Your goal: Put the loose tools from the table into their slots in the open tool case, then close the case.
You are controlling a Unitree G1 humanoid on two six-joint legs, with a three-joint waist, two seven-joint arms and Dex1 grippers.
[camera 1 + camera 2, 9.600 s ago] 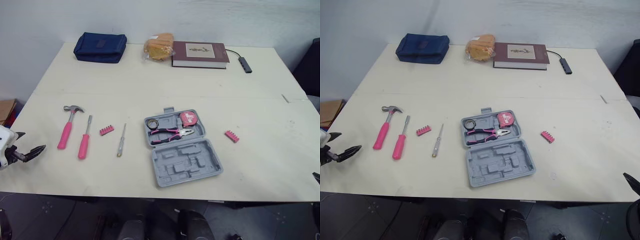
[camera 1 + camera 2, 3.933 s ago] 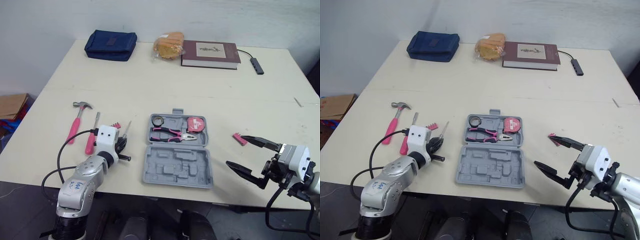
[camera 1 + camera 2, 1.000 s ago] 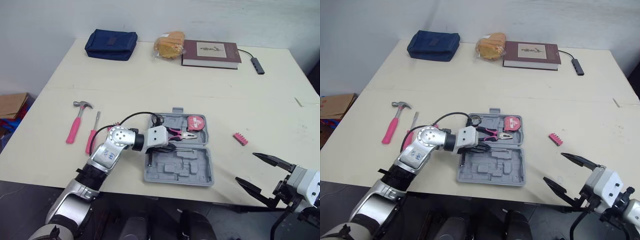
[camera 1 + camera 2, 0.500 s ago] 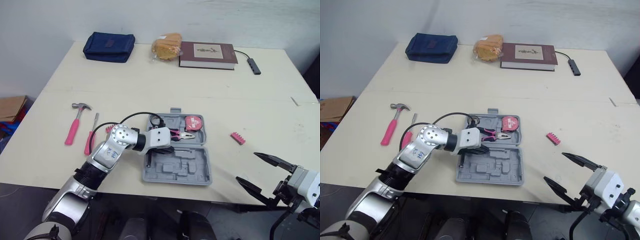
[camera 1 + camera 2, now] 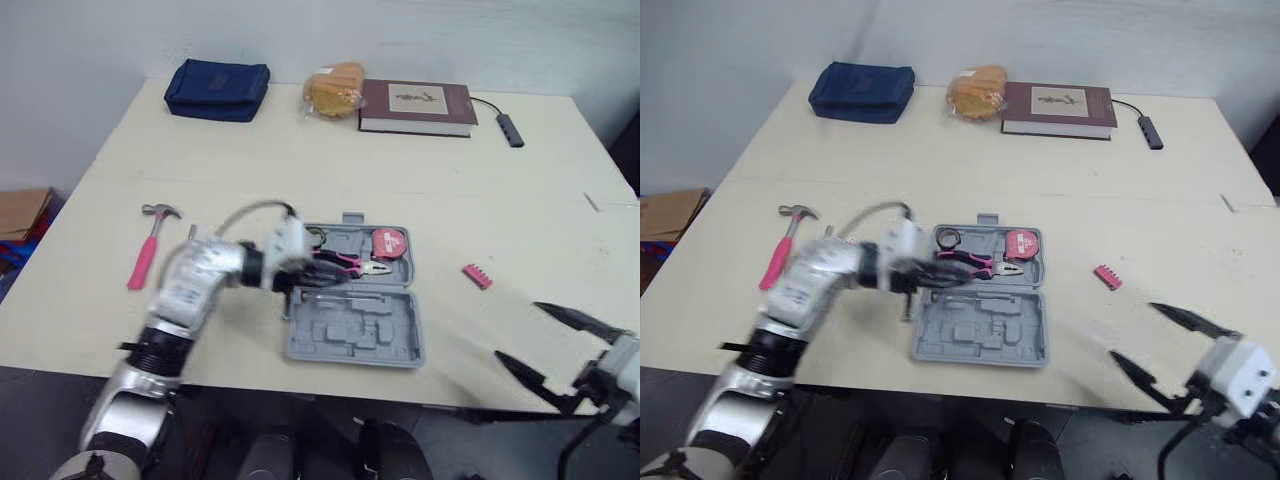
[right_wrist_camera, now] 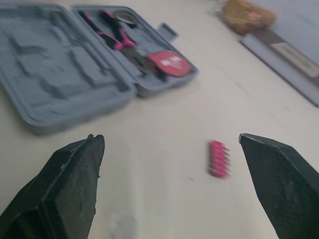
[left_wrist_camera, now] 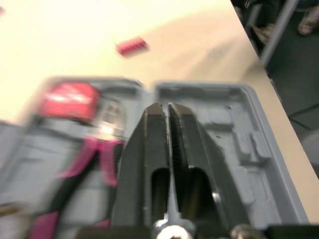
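Observation:
The grey tool case (image 5: 352,326) lies open mid-table, with pink pliers (image 5: 345,263) and a red tape measure (image 5: 388,242) in its far half. A thin screwdriver (image 5: 345,297) lies along the hinge line. My left gripper (image 5: 322,265) hovers at the case's left side over the pliers, blurred. In the left wrist view the left gripper (image 7: 166,105) is open by a narrow slit, with nothing in it. A pink hammer (image 5: 148,255) lies to the left. A pink bit holder (image 5: 477,276) lies right of the case. My right gripper (image 5: 516,330) stands wide open and empty at the front right edge.
At the table's far edge sit a blue pouch (image 5: 217,90), a bagged loaf (image 5: 333,90), a book (image 5: 417,107) and a cable hub (image 5: 510,130). A cardboard box (image 5: 25,210) is on the floor to the left.
My left arm has moved in from the left edge to over the case, and its fingers have nearly closed. The thin screwdriver now lies in the case. The right gripper has drifted slightly right.

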